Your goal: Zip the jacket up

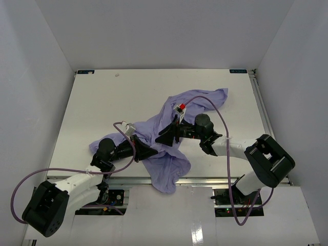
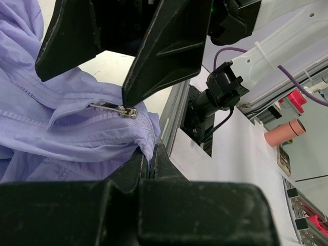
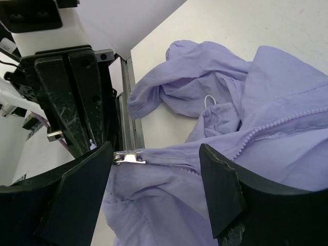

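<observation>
Main risk: closing the right arm's black wedge-shaped fingers point(image 1: 167, 137), spread wide at present, and missing the small silver metal zipper pull point(image 3: 128, 157). Sits close against one finger tip rather than midway in the gap, so easily nudged aside or caught together with loose cloth.

Second risk: jamming the slider on a fold, given the slack and wrinkles in the thin lavender-purple fabric jacket point(image 1: 171, 154). Lies heaped across the near middle of the white table point(image 1: 102, 97), spilling partly over the near edge.

Third risk: loss of tension through a slip of the hem out of the left arm's black fingers point(image 2: 151, 156), pressed together and pinching the cloth just below the pull. Without that anchor, probably just a dragged garment and no closing of the teeth.

Around: thick purple cables point(image 2: 237, 48) looping from both arms, apt to snag cloth. Silver aluminium rail point(image 1: 215, 179) along the near table edge, close to the pinch point, with little room for manoeuvre. Crowding too: both sets of fingers nearly touching, each partly blocking the other wrist's view of the zipper.
</observation>
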Robot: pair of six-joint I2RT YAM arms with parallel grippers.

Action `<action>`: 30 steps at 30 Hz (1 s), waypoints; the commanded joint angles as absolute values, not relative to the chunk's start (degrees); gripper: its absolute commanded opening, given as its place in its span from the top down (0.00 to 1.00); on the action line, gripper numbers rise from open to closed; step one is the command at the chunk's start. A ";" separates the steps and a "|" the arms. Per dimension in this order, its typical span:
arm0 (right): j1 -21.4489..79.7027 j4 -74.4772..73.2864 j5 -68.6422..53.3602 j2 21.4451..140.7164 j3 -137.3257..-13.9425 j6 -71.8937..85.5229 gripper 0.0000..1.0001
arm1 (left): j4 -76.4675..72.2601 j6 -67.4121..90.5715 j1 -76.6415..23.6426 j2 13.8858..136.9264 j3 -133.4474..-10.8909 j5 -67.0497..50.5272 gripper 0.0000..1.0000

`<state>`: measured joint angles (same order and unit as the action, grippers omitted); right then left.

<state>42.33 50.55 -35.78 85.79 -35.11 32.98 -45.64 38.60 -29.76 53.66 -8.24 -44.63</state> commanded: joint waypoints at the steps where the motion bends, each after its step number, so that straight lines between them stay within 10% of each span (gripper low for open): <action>1: 43.54 59.17 -36.69 86.28 -35.85 34.35 0.31 | -47.11 36.88 -29.88 54.00 -7.88 -45.41 1.00; 13: 45.59 66.28 -39.66 86.13 -31.93 37.99 0.48 | -46.06 36.30 -29.88 54.05 -7.74 -44.30 1.00; 30: 48.27 54.46 -23.34 80.43 -29.06 36.38 0.37 | -48.58 34.34 -29.88 53.61 -6.68 -44.03 1.00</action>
